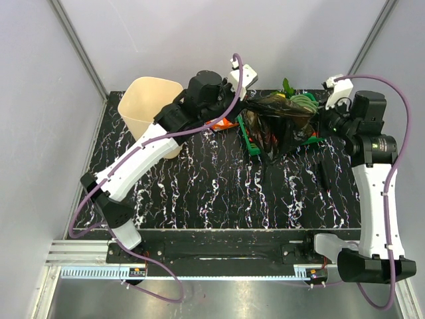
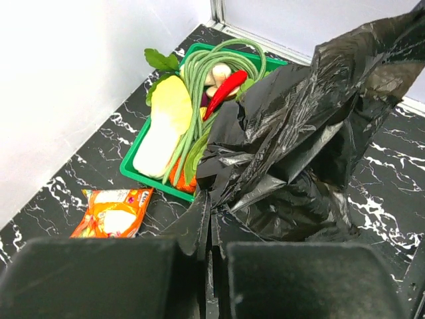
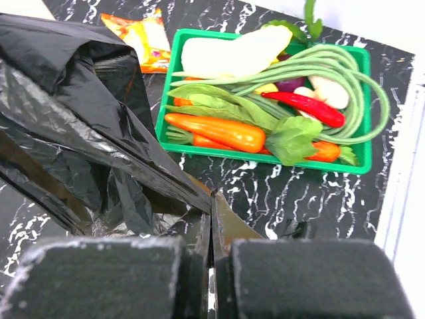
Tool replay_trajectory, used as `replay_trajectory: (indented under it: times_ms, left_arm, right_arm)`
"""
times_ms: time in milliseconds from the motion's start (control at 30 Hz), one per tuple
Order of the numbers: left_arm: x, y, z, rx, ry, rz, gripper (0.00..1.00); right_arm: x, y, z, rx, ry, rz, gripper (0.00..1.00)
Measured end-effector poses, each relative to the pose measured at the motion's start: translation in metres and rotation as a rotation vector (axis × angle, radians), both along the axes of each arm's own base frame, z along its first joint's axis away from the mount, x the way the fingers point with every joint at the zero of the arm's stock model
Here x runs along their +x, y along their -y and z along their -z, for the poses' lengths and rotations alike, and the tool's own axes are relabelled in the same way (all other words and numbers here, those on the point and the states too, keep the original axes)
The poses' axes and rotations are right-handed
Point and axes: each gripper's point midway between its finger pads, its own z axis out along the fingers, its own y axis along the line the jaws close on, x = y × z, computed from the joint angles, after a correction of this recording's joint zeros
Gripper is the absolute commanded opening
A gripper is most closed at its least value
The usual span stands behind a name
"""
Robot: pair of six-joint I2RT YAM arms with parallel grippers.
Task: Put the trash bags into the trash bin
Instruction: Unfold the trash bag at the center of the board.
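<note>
A glossy black trash bag (image 1: 282,113) hangs spread between my two grippers, above the green tray. My left gripper (image 1: 244,106) is shut on the bag's left edge; in the left wrist view the film (image 2: 299,133) is pinched between the closed jaws (image 2: 211,246). My right gripper (image 1: 320,121) is shut on the opposite edge, and the right wrist view shows a fold of the bag (image 3: 73,113) clamped at the jaws (image 3: 211,242). The cream trash bin (image 1: 151,109) stands upright at the back left, left of the left wrist.
A green tray (image 1: 251,143) of vegetables sits under the bag, also seen in the wrist views (image 2: 143,179) (image 3: 265,159). An orange snack wrapper (image 2: 113,212) lies on the marbled table between tray and bin. Grey walls close in the back and sides.
</note>
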Motion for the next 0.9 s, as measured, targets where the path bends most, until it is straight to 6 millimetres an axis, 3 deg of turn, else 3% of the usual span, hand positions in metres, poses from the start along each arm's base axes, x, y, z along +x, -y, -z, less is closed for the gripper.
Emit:
replay_trajectory:
  times_ms: [167, 367, 500, 667, 900]
  left_arm:
    - [-0.002, -0.002, -0.005, 0.029, 0.055, 0.033, 0.07]
    - [0.008, -0.017, -0.006, 0.087, 0.115, 0.012, 0.67]
    - [0.010, -0.021, -0.008, 0.071, 0.103, 0.026, 0.87]
    - [-0.022, 0.004, -0.004, 0.070, 0.088, 0.165, 0.97]
    - [-0.109, 0.052, 0.001, 0.085, 0.060, 0.450, 0.98]
  right_arm:
    - [-0.005, 0.010, -0.012, -0.058, 0.011, 0.032, 0.00]
    - [-0.010, 0.025, -0.012, -0.112, -0.030, 0.089, 0.00]
    - [-0.013, 0.017, -0.019, -0.056, -0.067, 0.068, 0.00]
    - [-0.004, -0.005, -0.036, 0.077, -0.099, 0.010, 0.00]
    - [0.011, -0.027, -0.040, 0.257, -0.203, -0.009, 0.00]
